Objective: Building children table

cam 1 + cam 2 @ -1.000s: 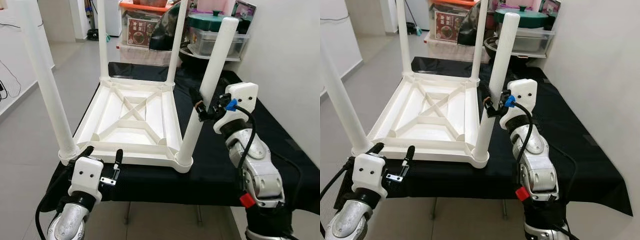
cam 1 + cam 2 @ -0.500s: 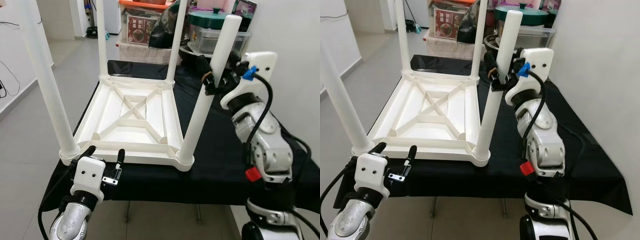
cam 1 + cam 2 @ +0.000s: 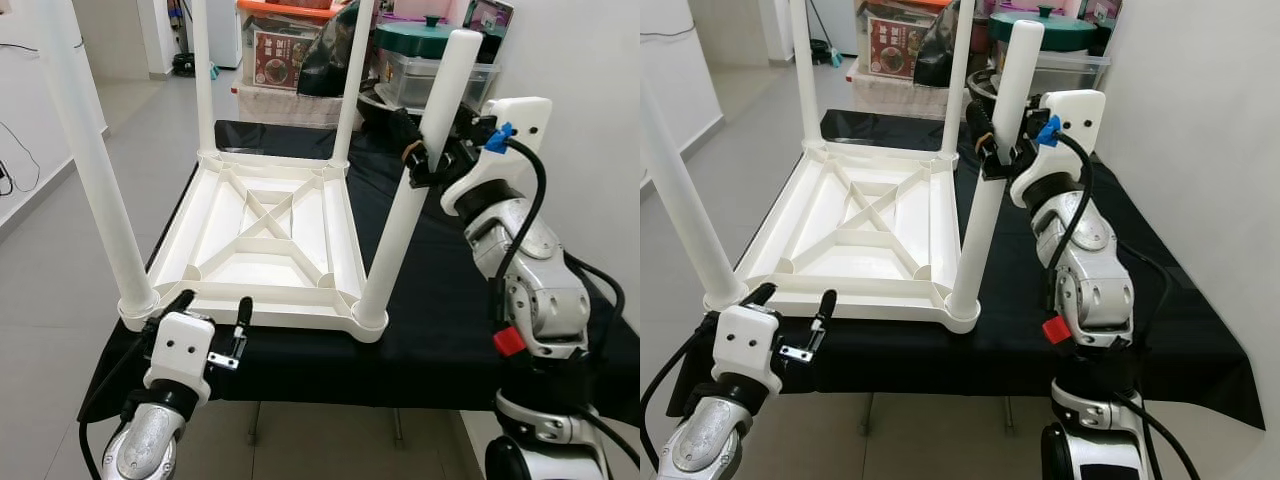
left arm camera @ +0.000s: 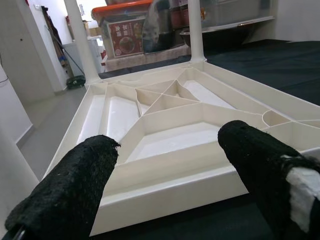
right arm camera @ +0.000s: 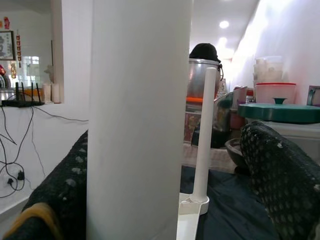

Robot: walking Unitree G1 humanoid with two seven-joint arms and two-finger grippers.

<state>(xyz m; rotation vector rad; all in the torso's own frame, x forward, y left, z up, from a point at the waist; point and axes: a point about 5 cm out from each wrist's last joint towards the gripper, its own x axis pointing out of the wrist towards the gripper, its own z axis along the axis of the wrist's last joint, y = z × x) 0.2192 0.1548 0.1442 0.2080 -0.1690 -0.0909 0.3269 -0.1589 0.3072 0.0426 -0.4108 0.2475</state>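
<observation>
- On the black-draped bench [image 3: 440, 320] in your head views, the upturned white plastic children's table [image 3: 265, 240] lies top-down with four round legs standing up. Your right gripper [image 3: 432, 160] sits high on the near-right white leg [image 3: 400, 215], one finger on either side. Your left gripper [image 3: 210, 320] hovers spread at the table's near edge.
- In your left wrist view, the spread fingers [image 4: 260, 160] frame the ribbed underside, holding nothing.
- In your right wrist view, the leg [image 5: 137, 120] stands between the fingers [image 5: 280, 175]; you cannot tell whether they press it.
</observation>
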